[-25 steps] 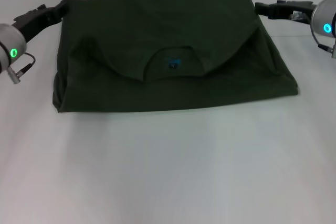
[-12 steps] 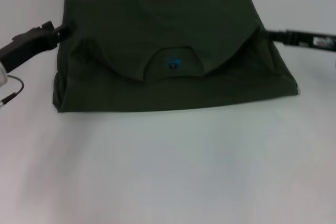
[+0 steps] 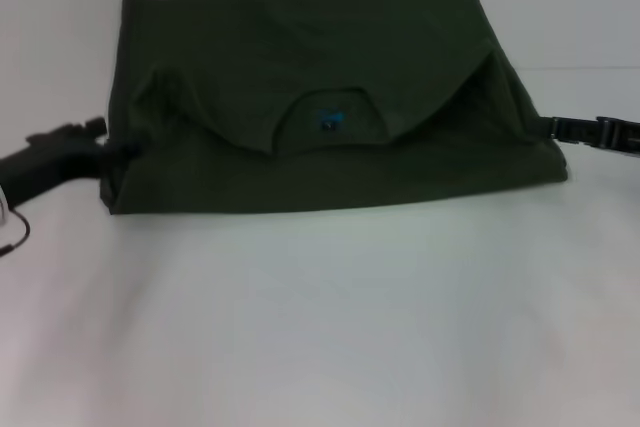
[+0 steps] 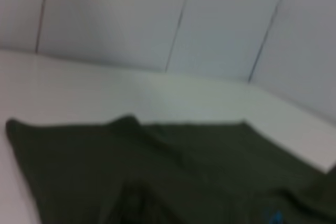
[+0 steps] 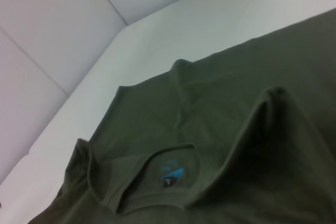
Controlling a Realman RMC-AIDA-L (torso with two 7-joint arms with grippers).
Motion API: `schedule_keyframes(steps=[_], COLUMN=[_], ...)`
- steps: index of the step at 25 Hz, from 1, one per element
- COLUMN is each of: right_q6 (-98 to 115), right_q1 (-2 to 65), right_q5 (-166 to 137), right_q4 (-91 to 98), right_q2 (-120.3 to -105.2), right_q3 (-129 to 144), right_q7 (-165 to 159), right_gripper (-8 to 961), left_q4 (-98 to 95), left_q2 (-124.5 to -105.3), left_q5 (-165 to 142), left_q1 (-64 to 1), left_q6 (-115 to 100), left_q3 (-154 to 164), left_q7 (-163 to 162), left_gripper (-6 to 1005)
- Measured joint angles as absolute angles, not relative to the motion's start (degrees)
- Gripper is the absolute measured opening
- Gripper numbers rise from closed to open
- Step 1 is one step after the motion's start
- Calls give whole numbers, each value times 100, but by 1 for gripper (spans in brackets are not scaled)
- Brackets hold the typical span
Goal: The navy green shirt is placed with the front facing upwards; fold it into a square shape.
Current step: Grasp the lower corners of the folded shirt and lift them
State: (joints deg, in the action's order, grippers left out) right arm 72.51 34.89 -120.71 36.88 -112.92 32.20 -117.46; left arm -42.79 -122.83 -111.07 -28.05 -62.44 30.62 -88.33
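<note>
The shirt lies partly folded on the white tabletop, a dark green block whose long side runs from one pincer across to the other. Its collar opening, with a black neck label carrying a blue mark, sits midway between the two pincers and faces up, under a curved flap of cloth. The left pincer is at the shirt's near left corner, its tip above the edge of the cloth there; whether its fingers are apart or together I cannot tell. The right pincer is at the shirt's right edge, raised well over the tabletop, its tip above the cloth; its fingers are likewise too hard to read. Beyond the shirt, away from both pincers, a pale panelled wall rises behind the tabletop.
</note>
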Motion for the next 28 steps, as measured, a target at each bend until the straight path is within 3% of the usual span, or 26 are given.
schedule_keyframes(steps=[7,28], right_q6=[7217,7089], right_q1=[3478,3418], right_q5=[-12071,-12080], right_q4=[3666,3637], right_q2=[-11204,-11262], right_q3=[3172,3129], right_q7=[-11997,-12164], right_gripper=[676,677], left_q4=[-4289,-4251], left_q2=[-12385,-12423], left_q5=[-11742,-12326], left_q1=[-2775,-2781], left_q6=[-5775,-5266], left_q3=[3244,3797], left_q7=[-8513,-7936], left_gripper=[741,739])
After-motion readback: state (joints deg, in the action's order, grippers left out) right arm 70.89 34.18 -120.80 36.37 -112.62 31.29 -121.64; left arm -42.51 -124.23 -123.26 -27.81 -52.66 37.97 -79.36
